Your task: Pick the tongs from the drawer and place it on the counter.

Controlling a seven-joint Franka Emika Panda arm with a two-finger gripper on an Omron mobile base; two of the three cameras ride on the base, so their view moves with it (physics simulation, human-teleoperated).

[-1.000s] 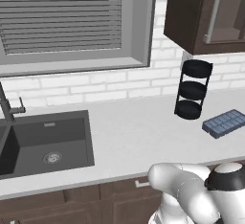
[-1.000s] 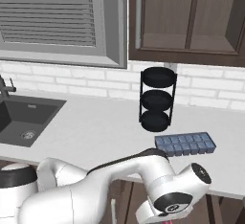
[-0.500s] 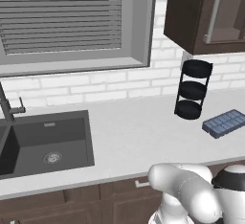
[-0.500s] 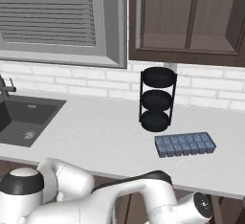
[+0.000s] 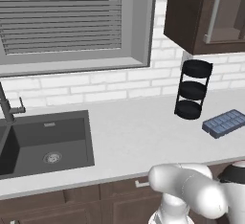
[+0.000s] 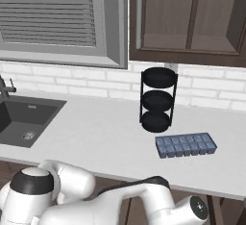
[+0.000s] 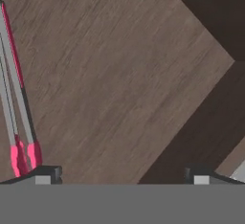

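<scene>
Wood-grain drawer floor (image 7: pixel 119 74) under your hand, pale counter (image 5: pixel 139 137) above with the sink (image 5: pixel 45 141), tiered rack (image 5: pixel 193 89) and ice tray (image 5: pixel 224 123).

You have the gripper (image 7: pixel 122 177) spread wide and holding nothing, its tips at the bottom of the hand view. The tongs (image 7: pixel 16 108) lie flat along the left edge of that frame, pink ends low near your left fingertip. Judge them light, stiff and springy, with thin metal arms likely slick; take both arms together mid-length, squeezing across them, not at the pink tips.
</scene>
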